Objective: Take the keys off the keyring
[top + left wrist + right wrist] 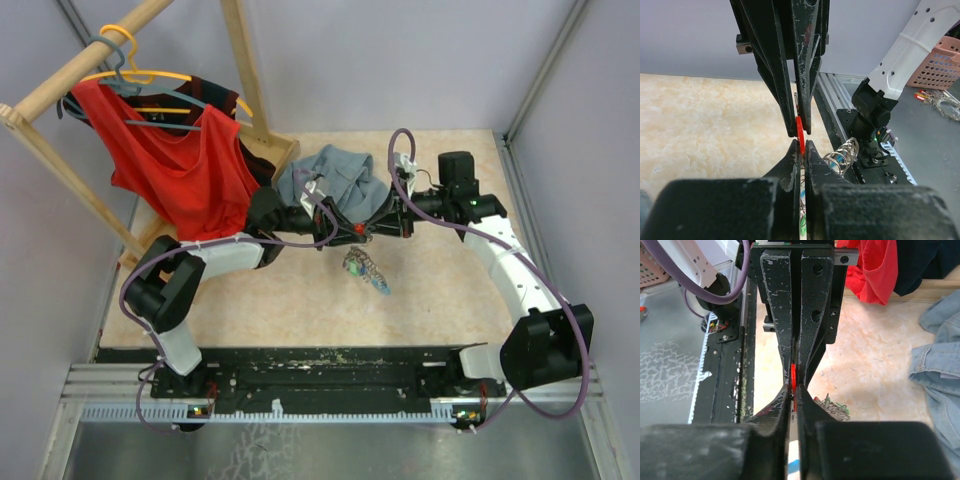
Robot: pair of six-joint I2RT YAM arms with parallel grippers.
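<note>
My left gripper (346, 232) and right gripper (369, 231) meet tip to tip above the table's middle. Both are shut on a red-headed key (357, 230), seen edge-on. In the left wrist view my left gripper (800, 146) pinches the red key (799, 131), and the right gripper's fingers (807, 75) clamp it from above. In the right wrist view my right gripper (794, 390) grips the same key (793, 376). The keyring (366, 268), with its chain and other keys, hangs below. Its silvery coil (842, 155) and green-tipped bundle (836, 408) show beside the jaws.
A grey-blue denim garment (335, 180) lies just behind the grippers, also in the right wrist view (940, 370). A wooden rack (250, 70) with a red shirt (175, 165) on hangers stands at the back left. A pink basket (940, 65) sits off the table.
</note>
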